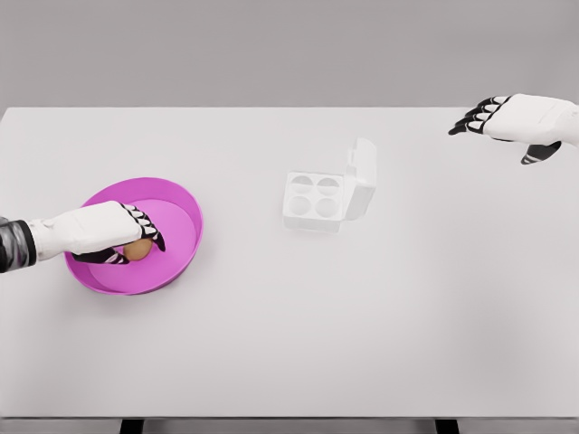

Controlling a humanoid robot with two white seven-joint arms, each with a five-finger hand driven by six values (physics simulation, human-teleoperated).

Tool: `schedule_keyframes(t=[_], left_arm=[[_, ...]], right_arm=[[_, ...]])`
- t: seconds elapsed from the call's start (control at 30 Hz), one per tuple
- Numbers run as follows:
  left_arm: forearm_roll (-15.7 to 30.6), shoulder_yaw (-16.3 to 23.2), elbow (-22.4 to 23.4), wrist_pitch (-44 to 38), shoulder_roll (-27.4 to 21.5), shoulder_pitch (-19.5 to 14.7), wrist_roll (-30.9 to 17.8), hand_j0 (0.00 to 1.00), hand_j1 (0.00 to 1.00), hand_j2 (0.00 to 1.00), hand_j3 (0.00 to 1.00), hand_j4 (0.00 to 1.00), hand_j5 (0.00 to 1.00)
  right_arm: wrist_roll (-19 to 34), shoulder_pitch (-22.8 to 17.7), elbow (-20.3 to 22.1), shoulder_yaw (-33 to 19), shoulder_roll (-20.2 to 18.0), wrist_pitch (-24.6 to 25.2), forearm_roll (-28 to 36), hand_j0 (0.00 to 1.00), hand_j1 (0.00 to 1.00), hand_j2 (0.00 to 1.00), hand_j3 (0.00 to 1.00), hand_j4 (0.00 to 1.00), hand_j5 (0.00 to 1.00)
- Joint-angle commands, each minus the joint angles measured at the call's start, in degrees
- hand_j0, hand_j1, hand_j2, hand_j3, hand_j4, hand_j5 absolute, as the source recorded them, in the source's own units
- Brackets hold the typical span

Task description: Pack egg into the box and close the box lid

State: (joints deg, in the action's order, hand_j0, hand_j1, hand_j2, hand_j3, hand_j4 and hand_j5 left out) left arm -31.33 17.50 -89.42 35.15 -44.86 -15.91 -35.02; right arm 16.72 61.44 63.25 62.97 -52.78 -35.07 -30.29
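**Ana:** Over on the left, the left hand (99, 231) is down inside the pink bowl (181, 212), fingers curled around the brown egg (137, 250). Thumb below it, fingers over the top. It looks like a grasp, though I can't tell whether the egg is off the bowl floor.

**Ben:** So the egg sits near the bowl's middle, well left of where it has to go. Moving right, what's waiting?

**Ana:** Mid-table, the white egg box (315, 201), four round cups showing, all of them vacant. Its lid (363, 174) stands up on the right side, hinged open.

**Ben:** And far right?

**Ana:** The right hand (511, 119) hovers over the table's (289, 344) far right corner, fingers stretched out loosely, carrying nothing, well apart from the box.

**Ben:** My read: we're early. Pick-up is under way at best.

**Ana:** Agreed. Nothing is packed. Left to do, by my judgement: carry the egg across, seat it in a cup, then swing that lid down.
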Motion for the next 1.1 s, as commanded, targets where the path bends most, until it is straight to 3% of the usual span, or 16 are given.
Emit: schedule_keyframes(t=[0.0,1.07], left_arm=[[0.3,0.0,-0.1,-0.1,-0.1,0.0,0.0,0.63,0.63,0.63,0.63,0.63,0.63],[2.7,-0.8,-0.8,-0.1,0.9,-0.9,0.0,0.49,0.49,0.49,0.49,0.49,0.49]], right_arm=[[0.0,0.0,-0.1,-0.1,0.0,0.1,0.2,1.0,1.0,1.0,1.0,1.0,1.0],[0.0,-0.1,0.0,-0.8,0.2,0.1,0.2,1.0,1.0,1.0,1.0,1.0,1.0]])
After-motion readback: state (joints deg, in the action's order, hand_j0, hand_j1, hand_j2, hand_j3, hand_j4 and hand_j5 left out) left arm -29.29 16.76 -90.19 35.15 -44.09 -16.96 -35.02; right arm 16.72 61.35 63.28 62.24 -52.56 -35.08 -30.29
